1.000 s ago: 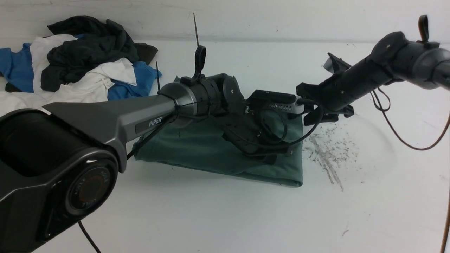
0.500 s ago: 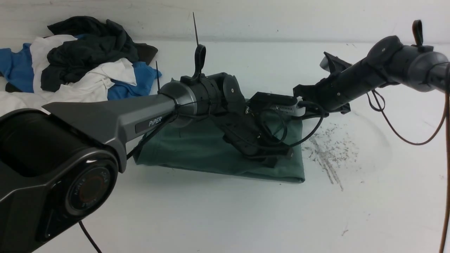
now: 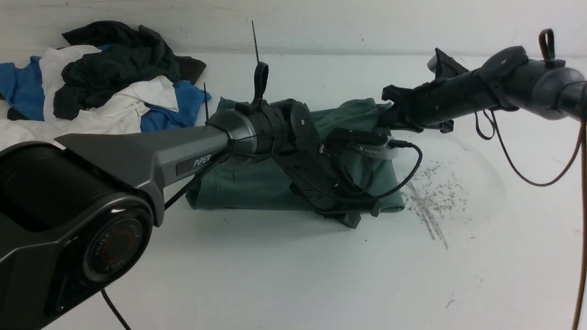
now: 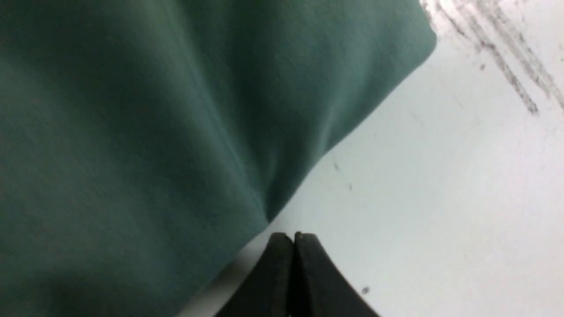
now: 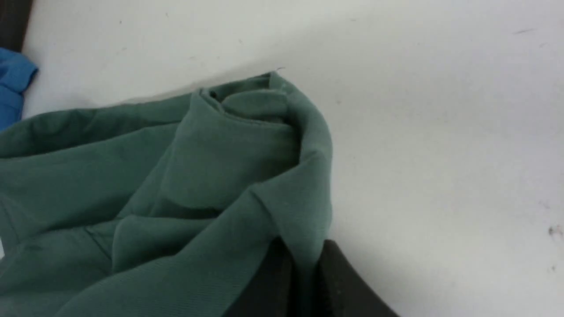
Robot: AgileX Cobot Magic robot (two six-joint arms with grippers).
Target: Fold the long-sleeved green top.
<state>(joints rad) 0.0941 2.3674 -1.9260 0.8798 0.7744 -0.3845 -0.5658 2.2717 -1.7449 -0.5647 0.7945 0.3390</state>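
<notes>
Right gripper: nearly closed. We record a thick fold of the green long-sleeved top pinched between its jaws. The grip is at the garment's far right corner, which is held raised off the table.

Left gripper: jaws pressed fully together at the near edge of the top. Cloth puckers toward the tips, but none is caught between them.

Location of item: middle of the table, close beside the heap of white, blue and dark clothes at the far left.

Condition: we judge the folding well advanced. The top is a compact, layered block, with no sleeve trailing loose in view.

Outstanding, in our estimate: carry the raised edge over, lay it flat, let go, smooth the bundle.
</notes>
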